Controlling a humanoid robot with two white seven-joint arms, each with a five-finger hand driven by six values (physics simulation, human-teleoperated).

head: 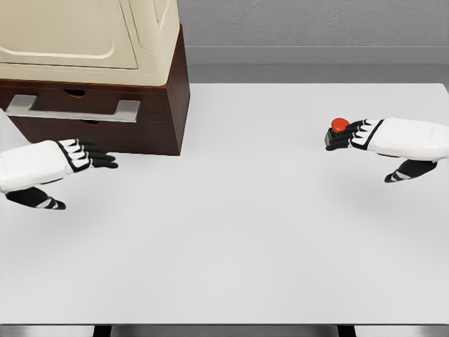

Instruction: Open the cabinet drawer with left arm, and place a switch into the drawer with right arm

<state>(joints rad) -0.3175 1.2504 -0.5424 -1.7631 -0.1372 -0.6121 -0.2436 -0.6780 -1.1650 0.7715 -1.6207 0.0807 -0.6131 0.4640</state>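
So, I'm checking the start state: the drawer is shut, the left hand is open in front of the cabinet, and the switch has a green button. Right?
Not quite. The head view shows the switch, at the right hand, has a red button, not green. The drawer looks shut, and the left hand is open in front of the cabinet.

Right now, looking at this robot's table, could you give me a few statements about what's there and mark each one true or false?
1. The red-topped switch sits by the fingertips of the right hand. True.
2. The left hand is gripping the drawer handle. False: it hovers below the handle, in front of the cabinet, fingers extended and holding nothing.
3. The brown cabinet stands at the far left of the white table. True.
4. The switch already lies inside the drawer. False: it is on the table's right side, far from the cabinet.
5. A cream-coloured appliance sits on top of the cabinet. True.
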